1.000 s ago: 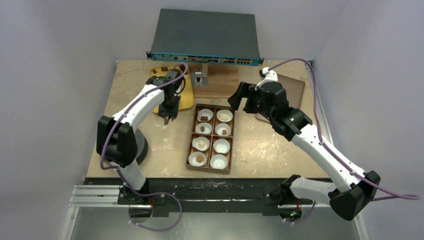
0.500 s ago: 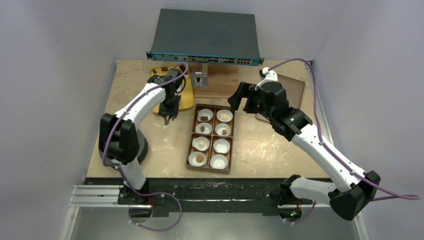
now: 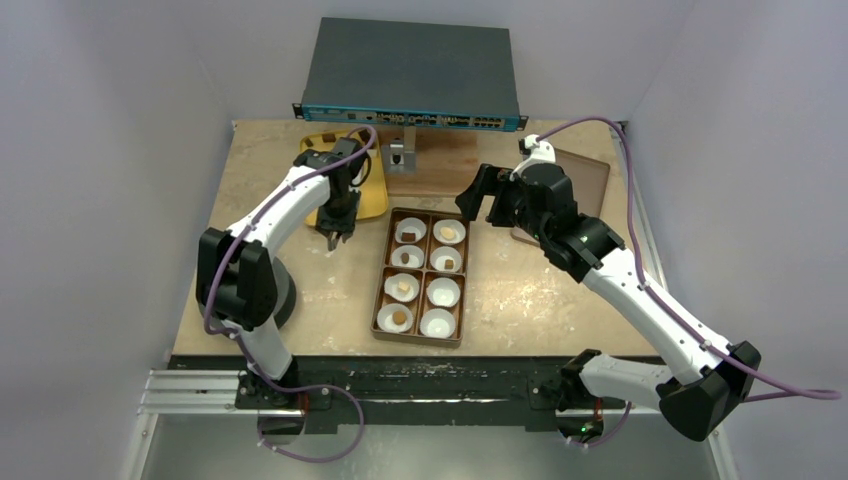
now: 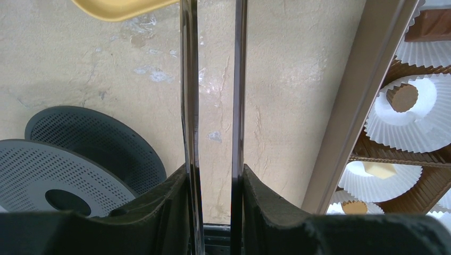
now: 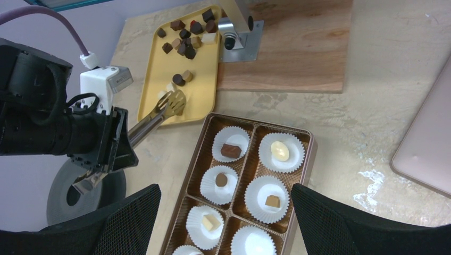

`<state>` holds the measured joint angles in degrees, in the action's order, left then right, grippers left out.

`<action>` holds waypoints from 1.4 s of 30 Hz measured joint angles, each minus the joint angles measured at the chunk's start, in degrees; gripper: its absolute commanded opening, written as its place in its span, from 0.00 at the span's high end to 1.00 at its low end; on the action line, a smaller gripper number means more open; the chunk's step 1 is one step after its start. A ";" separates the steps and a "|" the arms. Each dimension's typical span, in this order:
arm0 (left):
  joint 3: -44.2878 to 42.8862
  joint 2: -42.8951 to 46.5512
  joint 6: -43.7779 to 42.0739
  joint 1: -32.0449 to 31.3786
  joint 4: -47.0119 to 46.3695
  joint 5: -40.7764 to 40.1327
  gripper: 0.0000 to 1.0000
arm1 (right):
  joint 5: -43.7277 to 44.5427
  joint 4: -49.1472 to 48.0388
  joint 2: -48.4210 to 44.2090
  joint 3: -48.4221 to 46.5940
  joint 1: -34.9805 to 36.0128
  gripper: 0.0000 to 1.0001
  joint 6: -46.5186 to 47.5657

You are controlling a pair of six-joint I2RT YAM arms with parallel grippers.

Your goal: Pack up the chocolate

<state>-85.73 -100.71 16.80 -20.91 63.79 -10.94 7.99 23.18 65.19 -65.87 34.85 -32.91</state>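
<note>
Chocolate pieces [image 5: 186, 37], small brown and tan chunks, sit on a flat yellow tray [image 5: 157, 74]. Some lie in white paper cups [image 5: 295, 159] in the brown card box [image 4: 353, 111]. The left pincer [image 4: 215, 175] is clamped on thin metal tongs [image 5: 173, 101]. The right pincer [image 5: 224, 202] is wide apart.

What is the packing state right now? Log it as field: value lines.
left gripper: shut on metal tongs, tips by the yellow tray
right gripper: open, above the box
box: six paper cups hold chocolate, two empty cups at its near right
loose chocolate: mostly on the tray's far end
lid: lying flat, right of the box
</note>
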 measured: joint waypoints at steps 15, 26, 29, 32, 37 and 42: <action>-0.07 0.22 -0.09 0.00 0.09 -0.24 0.77 | 0.00 0.02 0.00 0.00 0.02 0.11 0.00; -1.73 4.31 -0.09 0.00 0.17 -1.55 0.78 | 0.02 0.02 0.00 0.00 0.02 0.11 0.00; -1.92 5.07 -0.09 0.00 0.17 -1.55 0.77 | 0.02 0.02 0.00 0.00 0.00 0.11 0.00; -1.92 5.53 -0.09 0.00 0.42 -1.42 0.77 | 0.02 0.02 0.00 0.00 0.00 0.11 0.00; -1.86 8.41 -0.04 -0.79 1.25 -1.05 0.77 | 0.07 0.02 0.00 0.00 0.00 0.11 0.00; -0.63 13.49 0.31 -5.95 2.21 -1.01 0.77 | 0.20 0.02 0.00 0.00 0.00 0.11 -0.02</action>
<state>-86.37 -87.22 17.10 -26.85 66.00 -11.94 8.19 23.20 65.19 -65.87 34.85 -32.93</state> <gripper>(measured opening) 0.274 0.893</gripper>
